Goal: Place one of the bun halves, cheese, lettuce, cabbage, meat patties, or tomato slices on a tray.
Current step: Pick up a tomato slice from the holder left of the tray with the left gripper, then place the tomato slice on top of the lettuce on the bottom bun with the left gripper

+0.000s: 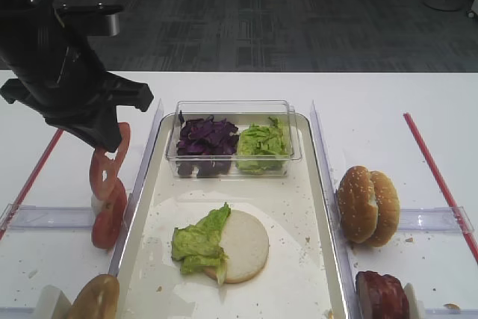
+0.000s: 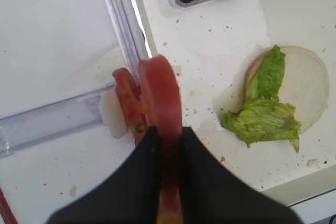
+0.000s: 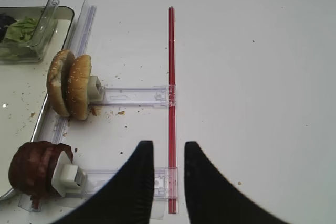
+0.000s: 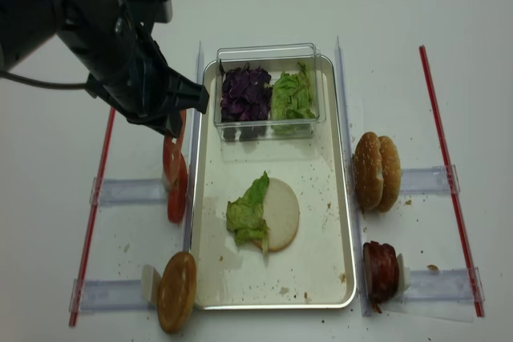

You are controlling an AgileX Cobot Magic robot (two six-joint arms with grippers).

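My left gripper [image 2: 167, 135] is shut on a bright-red tomato slice [image 2: 160, 95], held on edge above the table just left of the tray [image 1: 314, 207]. Another tomato slice [image 2: 126, 98] stands in the clear rack behind it. In the high view the left gripper [image 1: 104, 134] hangs over the tomato slices [image 1: 104, 173]. On the tray lies a bun half [image 1: 246, 248], pale cut face up, with a lettuce leaf [image 1: 198, 240] partly over it. My right gripper [image 3: 169, 148] is partly open and empty, above a red strip [image 3: 171, 77].
A clear tub [image 1: 233, 110] at the tray's far end holds purple cabbage [image 1: 205, 140] and lettuce [image 1: 261, 143]. Right of the tray, racks hold sesame bun halves [image 1: 367, 205] and meat patties [image 1: 381, 296]. Another bun half [image 1: 95, 300] stands at the front left.
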